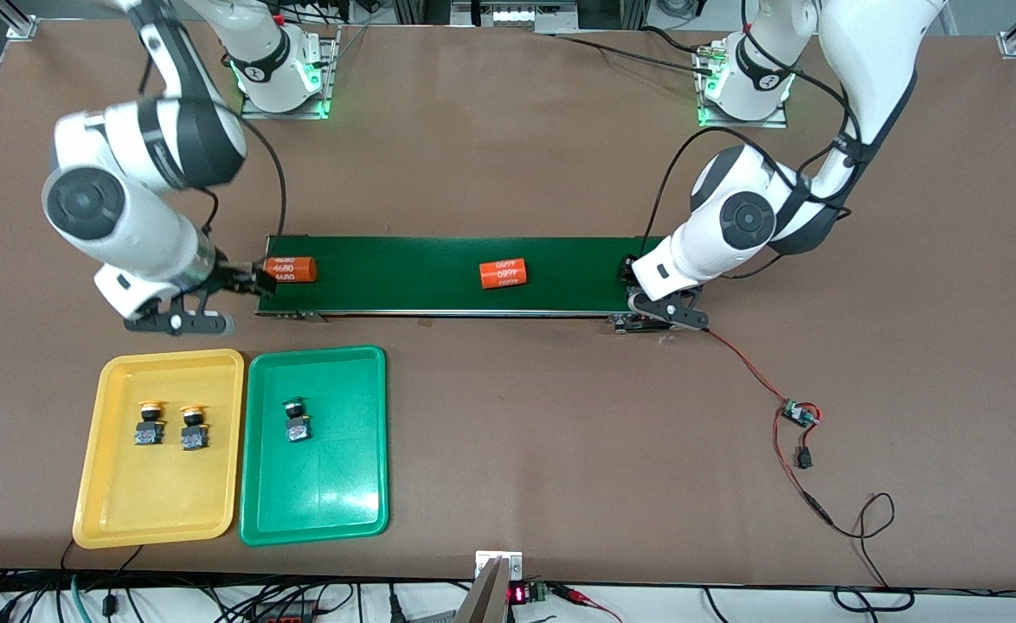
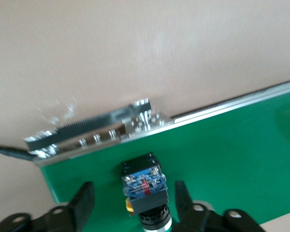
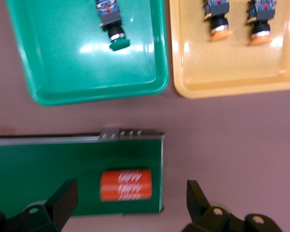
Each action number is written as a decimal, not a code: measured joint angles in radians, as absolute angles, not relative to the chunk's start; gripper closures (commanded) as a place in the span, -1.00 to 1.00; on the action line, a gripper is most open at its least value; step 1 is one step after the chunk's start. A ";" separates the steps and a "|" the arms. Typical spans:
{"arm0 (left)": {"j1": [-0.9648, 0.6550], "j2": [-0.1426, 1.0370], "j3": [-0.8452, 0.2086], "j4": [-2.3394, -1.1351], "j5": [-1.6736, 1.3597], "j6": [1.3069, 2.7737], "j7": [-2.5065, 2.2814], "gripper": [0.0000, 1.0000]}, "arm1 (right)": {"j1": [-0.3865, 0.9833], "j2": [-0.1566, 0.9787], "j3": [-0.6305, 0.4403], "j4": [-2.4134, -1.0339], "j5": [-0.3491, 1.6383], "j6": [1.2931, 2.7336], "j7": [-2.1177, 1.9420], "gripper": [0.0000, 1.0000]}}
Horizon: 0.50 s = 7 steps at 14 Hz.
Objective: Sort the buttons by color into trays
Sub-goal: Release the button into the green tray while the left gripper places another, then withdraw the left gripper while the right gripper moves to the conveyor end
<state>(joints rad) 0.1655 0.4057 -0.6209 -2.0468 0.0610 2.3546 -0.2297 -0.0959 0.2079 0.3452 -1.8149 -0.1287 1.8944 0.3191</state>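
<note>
A button (image 2: 145,186) with a black-and-blue body lies on the green belt between the fingers of my left gripper (image 2: 133,202). That gripper is open, with a gap on each side of the button, whose cap is cut off at the frame edge. In the front view my left gripper (image 1: 646,298) sits low at the belt's end and hides this button. Two yellow-capped buttons (image 1: 150,422) (image 1: 194,426) lie in the yellow tray (image 1: 93,467). One green-capped button (image 1: 296,420) lies in the green tray (image 1: 318,493). My right gripper (image 3: 130,200) hangs open over an orange cylinder (image 3: 125,184).
The dark-green conveyor belt (image 1: 421,272) runs between the two arms, farther from the front camera than the trays. A second orange cylinder (image 1: 504,274) lies at its middle. A red wire with a small circuit board (image 1: 798,415) trails over the table toward the left arm's end.
</note>
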 measured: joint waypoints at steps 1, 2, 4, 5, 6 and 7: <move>0.165 0.384 -0.620 -2.041 0.061 2.347 -0.230 -1.00 | -0.096 0.171 0.348 -1.822 -0.108 1.864 0.319 -1.00; 0.166 0.361 -0.618 -2.039 0.061 2.331 -0.230 -1.00 | -0.096 0.139 0.350 -1.828 -0.097 1.833 0.319 -1.00; 0.175 0.314 -0.610 -2.038 0.061 2.310 -0.233 -1.00 | -0.096 0.097 0.350 -1.836 -0.091 1.785 0.277 -1.00; 0.191 0.292 -0.604 -2.038 0.061 2.307 -0.234 -1.00 | -0.101 0.088 0.347 -1.838 -0.091 1.775 0.216 -1.00; 0.214 0.270 -0.594 -2.037 0.061 2.306 -0.235 -1.00 | -0.116 0.084 0.343 -1.840 -0.088 1.773 0.152 -1.00; 0.234 0.248 -0.572 -2.037 0.061 2.305 -0.235 -1.00 | -0.139 0.084 0.338 -1.841 -0.079 1.771 0.105 -1.00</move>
<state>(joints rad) 0.2342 0.2482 -0.5715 -2.0370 0.0610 2.3049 -0.2348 -0.1391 0.0843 0.3382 -1.8408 -0.0789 1.7715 0.1050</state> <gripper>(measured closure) 0.000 0.000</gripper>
